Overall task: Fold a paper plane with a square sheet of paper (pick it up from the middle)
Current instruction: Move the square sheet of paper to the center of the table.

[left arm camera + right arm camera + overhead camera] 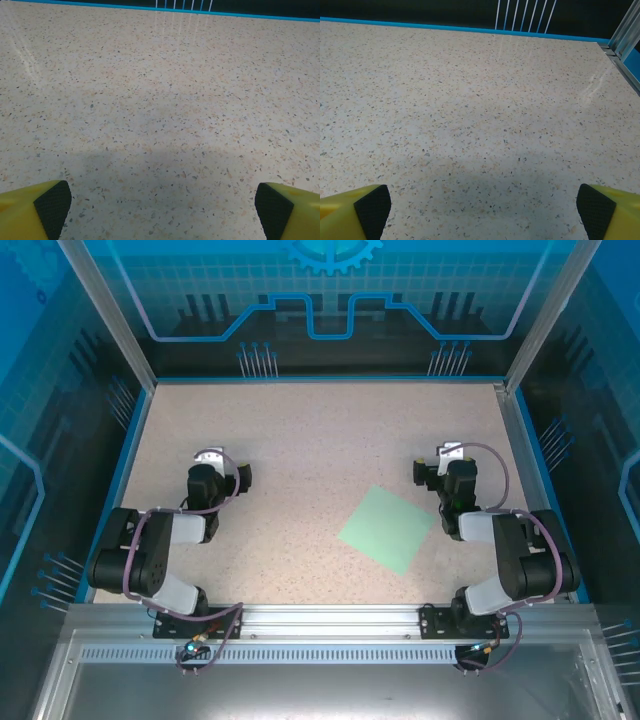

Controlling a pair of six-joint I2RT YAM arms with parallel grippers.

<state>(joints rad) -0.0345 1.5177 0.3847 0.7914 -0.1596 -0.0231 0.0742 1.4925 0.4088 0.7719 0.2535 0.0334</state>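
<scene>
The left gripper [160, 207] and right gripper [480, 207] gape wide, empty, over bare desk [300, 430]; the square sheet of paper [388, 529] lies flat toward its near-right corner.

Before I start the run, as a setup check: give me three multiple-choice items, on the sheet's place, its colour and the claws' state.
1. The square sheet of paper lies: A by the left arm; B nearer the right arm; C against the far wall.
2. Its colour: A white; B yellow; C pale green.
3. The left claw and right claw are: A open; B shut empty; C shut on paper.
Key: B, it lies beside the right arm; C, plainly mint; A, jaws wide apart.
</scene>
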